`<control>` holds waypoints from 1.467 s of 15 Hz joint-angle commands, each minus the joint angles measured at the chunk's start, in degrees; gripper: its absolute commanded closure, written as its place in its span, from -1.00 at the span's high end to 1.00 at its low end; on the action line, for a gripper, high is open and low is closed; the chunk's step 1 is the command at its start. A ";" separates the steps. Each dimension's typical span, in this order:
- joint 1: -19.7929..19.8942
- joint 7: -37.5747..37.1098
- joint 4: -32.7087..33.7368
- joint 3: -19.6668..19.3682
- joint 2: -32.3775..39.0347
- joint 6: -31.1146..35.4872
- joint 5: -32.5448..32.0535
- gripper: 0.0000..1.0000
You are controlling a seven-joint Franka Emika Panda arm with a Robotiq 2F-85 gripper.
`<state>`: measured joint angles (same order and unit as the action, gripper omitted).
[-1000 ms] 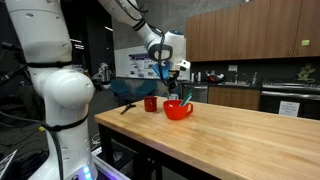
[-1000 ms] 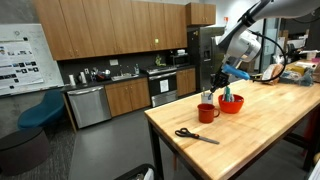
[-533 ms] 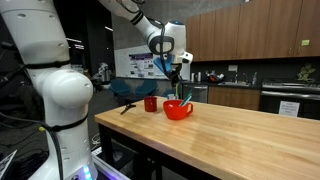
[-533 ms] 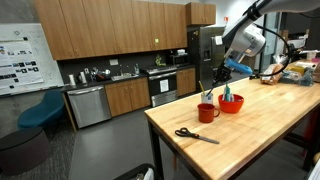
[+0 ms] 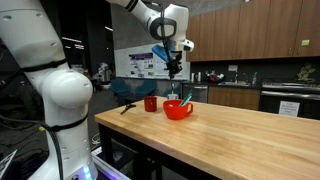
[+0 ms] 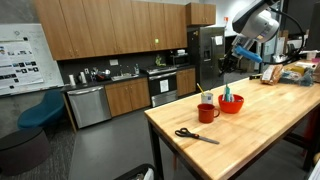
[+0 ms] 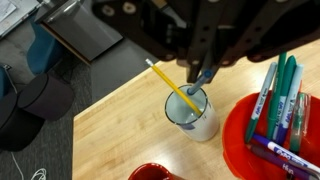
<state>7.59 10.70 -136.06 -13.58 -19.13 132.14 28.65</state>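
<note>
- Gripper [image 5: 174,68]: hangs well above the white cup, directly over it. We can tell from the wrist view that its fingers are nearly closed, and we see a blue marker held.
- White cup [image 7: 192,112]: upright near a long edge of the table [image 5: 230,135], just beside the red bowl.
- Yellow pencil [image 7: 172,86]: in the cup, leaning on its rim, since it is taller than the cup.
- Red bowl [image 5: 178,112]: markers [image 7: 278,95] rest slanted against its wall.
- Red mug [image 6: 207,113]: near the cup.
- Scissors [image 6: 197,135]: flat, toward the table's corner, apart.
</note>
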 commanded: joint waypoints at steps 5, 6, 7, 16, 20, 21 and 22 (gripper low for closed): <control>1.36 -0.28 3.22 -2.13 -4.12 -15.72 -6.84 -0.96; 1.79 -0.50 3.59 -2.09 -3.94 -16.69 -8.09 -0.96; 2.17 -0.74 4.06 -2.02 -3.72 -17.69 -9.25 -0.96; 2.80 -1.11 7.79 -1.59 4.78 -17.96 -16.08 -0.96; 3.12 -1.42 10.31 -1.47 9.77 -18.39 -16.94 -0.96; 3.19 -1.40 10.84 -1.41 10.56 -18.43 -17.12 -0.33; 3.23 -1.40 11.33 -1.32 11.17 -18.37 -17.28 -0.32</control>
<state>10.24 10.47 -127.87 -15.47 -10.55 115.63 12.91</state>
